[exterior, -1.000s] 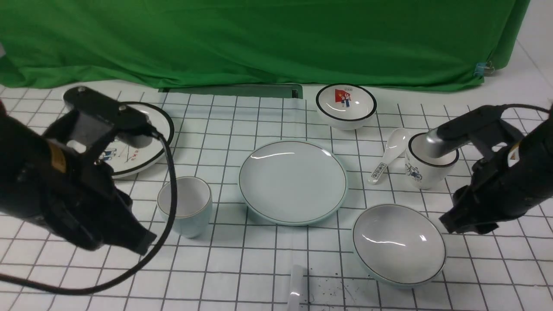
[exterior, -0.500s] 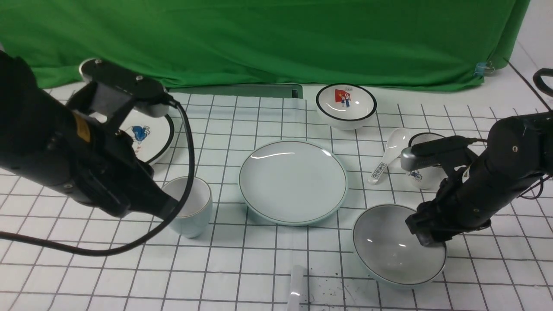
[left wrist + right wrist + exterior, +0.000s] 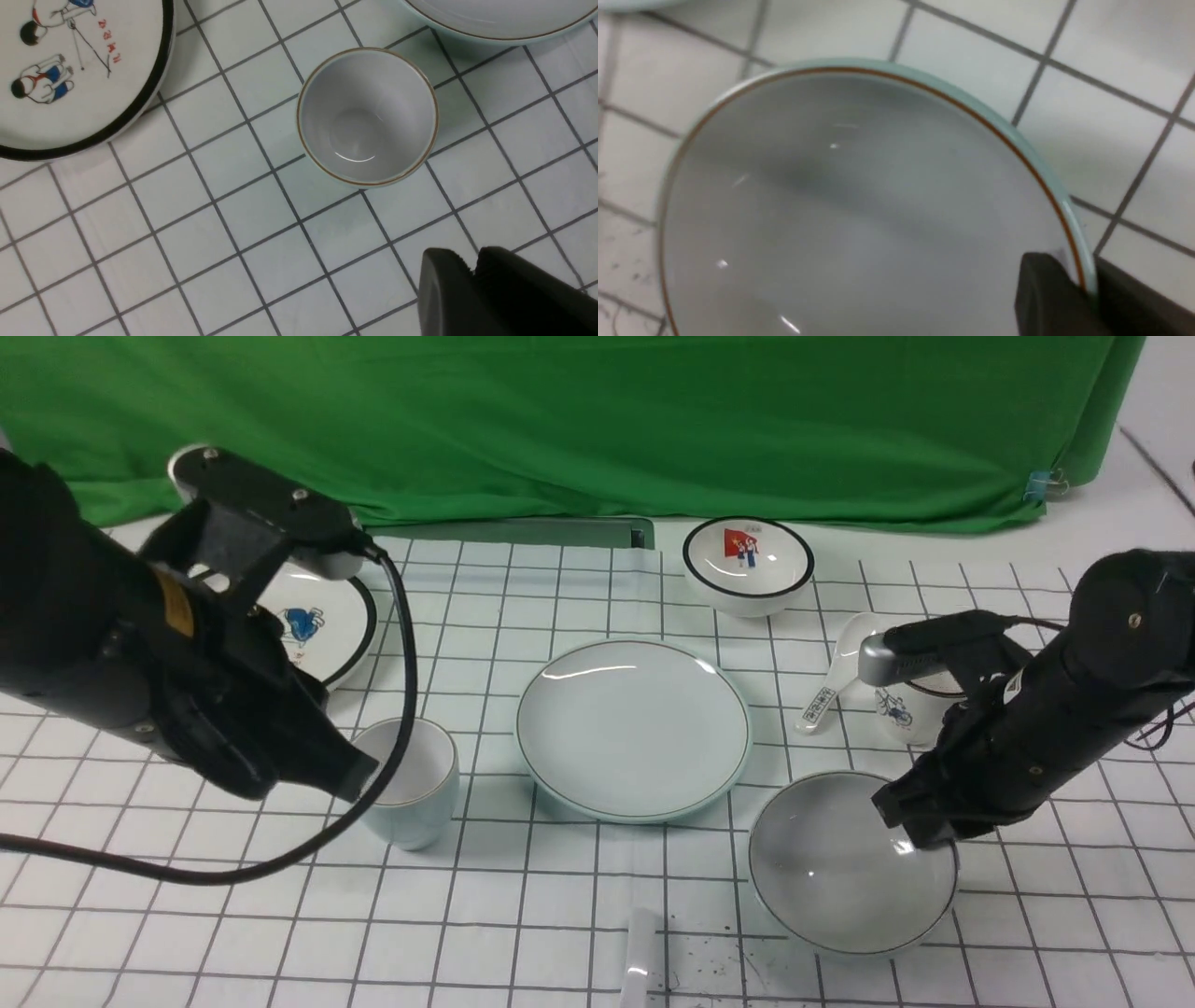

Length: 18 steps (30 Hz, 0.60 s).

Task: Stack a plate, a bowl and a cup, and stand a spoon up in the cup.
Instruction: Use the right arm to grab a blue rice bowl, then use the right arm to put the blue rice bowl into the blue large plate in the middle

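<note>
At the near right of the bench [image 3: 560, 915], the bowl [image 3: 840, 887] was gripped at its far right rim by the right end effector [image 3: 1087, 284]. One finger [image 3: 1045, 298] was seen inside the rim and the other outside it, both closed onto the thin wall. Whether the bowl was raised off the bench could not be told.

The plate [image 3: 633, 728] was seen at the middle of the bench, bare, beyond and to the left of the bowl and apart from it. The cup [image 3: 420, 775] stood upright and empty to the left of the plate, near it but not touching.

The left end effector [image 3: 474, 266] was held above the bench just beside the cup, on the cup's left in the front view. Its fingers were seen almost together, with only a thin seam between them, and nothing was held.

The spoon [image 3: 640, 957] lay at the near edge of the front view, between cup and bowl, and only part of it was shown.

A cartoon plate [image 3: 322, 621] at the far left was partly hidden by the left arm. A small bowl [image 3: 747, 565] with a red picture sat beyond the plate. A printed spoon [image 3: 840, 672] lay right of the plate, beside a printed cup [image 3: 901, 714] partly hidden behind the right arm. A green cloth [image 3: 560, 420] was hung at the back.
</note>
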{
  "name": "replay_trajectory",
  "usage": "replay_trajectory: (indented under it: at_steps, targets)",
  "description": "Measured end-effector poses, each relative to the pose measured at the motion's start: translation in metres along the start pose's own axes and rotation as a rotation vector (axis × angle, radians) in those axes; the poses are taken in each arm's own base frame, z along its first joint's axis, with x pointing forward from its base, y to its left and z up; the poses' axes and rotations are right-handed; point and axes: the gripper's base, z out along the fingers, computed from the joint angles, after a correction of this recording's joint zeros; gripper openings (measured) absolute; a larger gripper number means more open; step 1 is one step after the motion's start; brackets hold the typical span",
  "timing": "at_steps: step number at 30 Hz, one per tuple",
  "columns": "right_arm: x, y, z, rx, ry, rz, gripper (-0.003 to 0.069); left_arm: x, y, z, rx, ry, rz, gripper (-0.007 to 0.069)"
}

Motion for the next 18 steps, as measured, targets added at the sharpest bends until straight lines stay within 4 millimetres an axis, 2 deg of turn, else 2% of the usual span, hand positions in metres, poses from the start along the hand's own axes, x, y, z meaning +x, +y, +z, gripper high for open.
replay_trajectory:
  at_steps: [2, 3, 4, 7, 9, 14, 18]
  targets:
    - [-0.009, 0.005, -0.025, -0.028, -0.045, -0.031, 0.0071, 0.001, 0.003, -0.002, -0.033, -0.001, -0.005, 0.0037]
    - [-0.010, 0.006, -0.029, -0.030, -0.055, -0.038, 0.0071, 0.001, 0.003, -0.003, -0.034, -0.003, -0.008, 0.0037]
    - [-0.021, 0.010, -0.046, -0.058, -0.117, -0.052, 0.0071, 0.001, 0.005, -0.005, -0.053, -0.008, -0.019, 0.0037]
    - [-0.046, 0.020, -0.069, -0.092, -0.223, -0.075, 0.0071, -0.003, 0.006, -0.008, -0.065, -0.021, -0.036, 0.0039]
    - [-0.060, 0.026, -0.076, -0.100, -0.260, -0.094, 0.0071, -0.004, 0.007, -0.010, -0.066, -0.029, -0.037, 0.0041]
    - [-0.106, 0.045, -0.060, -0.137, -0.291, -0.103, 0.0071, -0.008, 0.013, -0.015, -0.079, -0.046, -0.062, 0.0043]
    - [-0.135, 0.045, -0.035, -0.152, -0.286, -0.053, 0.0071, -0.005, 0.024, -0.017, -0.092, -0.026, -0.116, 0.0045]
